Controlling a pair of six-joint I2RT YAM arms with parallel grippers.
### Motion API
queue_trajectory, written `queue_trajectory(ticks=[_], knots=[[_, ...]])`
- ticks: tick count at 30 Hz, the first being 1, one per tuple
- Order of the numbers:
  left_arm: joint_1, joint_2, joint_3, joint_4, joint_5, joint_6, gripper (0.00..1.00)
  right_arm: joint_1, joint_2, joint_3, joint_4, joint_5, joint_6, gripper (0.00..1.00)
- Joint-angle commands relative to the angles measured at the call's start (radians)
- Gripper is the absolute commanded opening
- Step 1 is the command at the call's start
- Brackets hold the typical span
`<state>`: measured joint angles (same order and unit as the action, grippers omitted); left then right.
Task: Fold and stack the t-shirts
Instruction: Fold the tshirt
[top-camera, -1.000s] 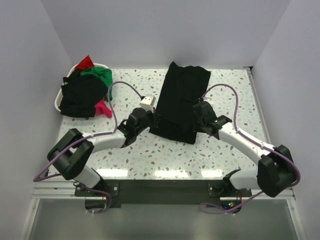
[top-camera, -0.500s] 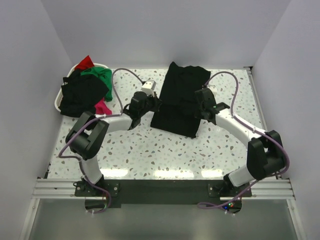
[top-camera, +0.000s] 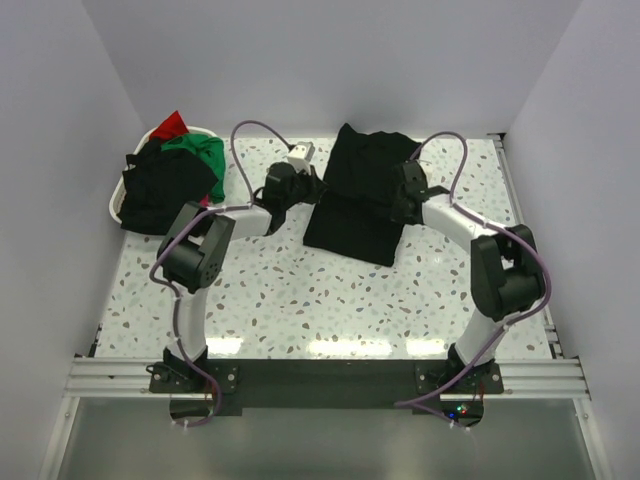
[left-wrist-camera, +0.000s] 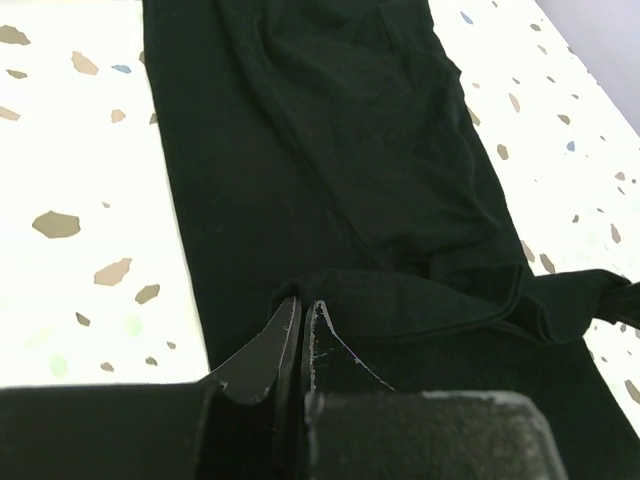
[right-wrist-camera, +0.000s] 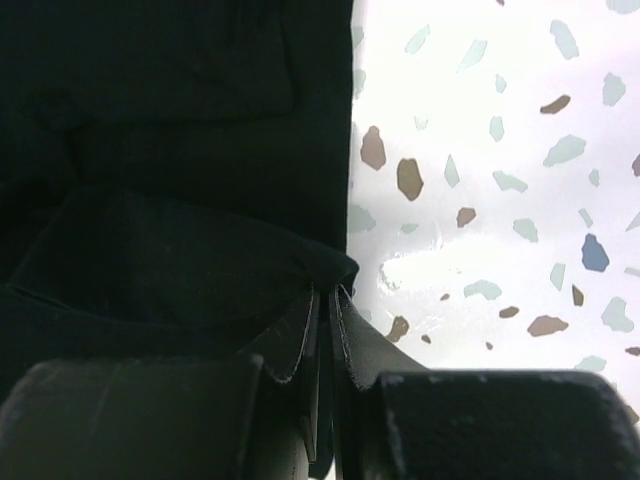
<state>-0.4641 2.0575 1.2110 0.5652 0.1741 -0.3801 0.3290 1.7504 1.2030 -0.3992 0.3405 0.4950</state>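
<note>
The black t-shirt (top-camera: 360, 190) lies as a long, narrowed strip on the surface (top-camera: 300, 300), running from the middle out toward 12 o'clock, well apart from the white basket (top-camera: 114, 206) at 10 o'clock that holds the other shirts (top-camera: 165, 185). The left tool (left-wrist-camera: 302, 325) is clamped on a raised pleat at the strip's 9 o'clock edge, and the right tool (right-wrist-camera: 325, 305) is clamped on the cloth at the 3 o'clock edge, right where it meets bare surface. Both bites look thin, with only a small ridge of fabric between the fingertips, so the likeliest trouble is the cloth sliding out of one tool as the end is carried over, which would leave a lopsided, half-made fold. It is also hard to tell whether each tool has all the layers or just the top one; if only the top ply is caught, the lower layers would lag and bunch underneath. If the two arms travel at unequal pace or height, the crease would run crooked across the strip. In the left wrist view the corner (left-wrist-camera: 588, 298) held by the right tool pokes out past the 3 o'clock side and could end up sticking out of the finished fold. Because the right tool grips at the very edge, a small pull toward 3 o'clock could free it altogether.
</note>
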Motion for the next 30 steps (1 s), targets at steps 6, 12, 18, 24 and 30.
queue_trajectory(ticks=[6,12,18,24,30], knots=[[0.05,0.076,0.151,-0.001,0.047,0.023,0.5,-0.038,0.107,0.187,-0.003,-0.017,-0.049,0.32],[0.054,-0.017,0.096,0.012,0.008,0.056,0.85,-0.041,0.063,0.219,-0.02,-0.021,-0.064,0.73],[0.054,-0.126,-0.04,0.019,0.008,0.061,0.86,-0.041,-0.048,0.107,0.011,-0.077,-0.065,0.74],[0.054,-0.204,-0.186,0.021,0.05,0.055,0.83,-0.041,-0.16,-0.057,0.045,-0.182,-0.058,0.73],[0.053,-0.272,-0.373,0.114,0.079,-0.019,0.78,-0.041,-0.281,-0.249,0.095,-0.293,-0.021,0.7]])
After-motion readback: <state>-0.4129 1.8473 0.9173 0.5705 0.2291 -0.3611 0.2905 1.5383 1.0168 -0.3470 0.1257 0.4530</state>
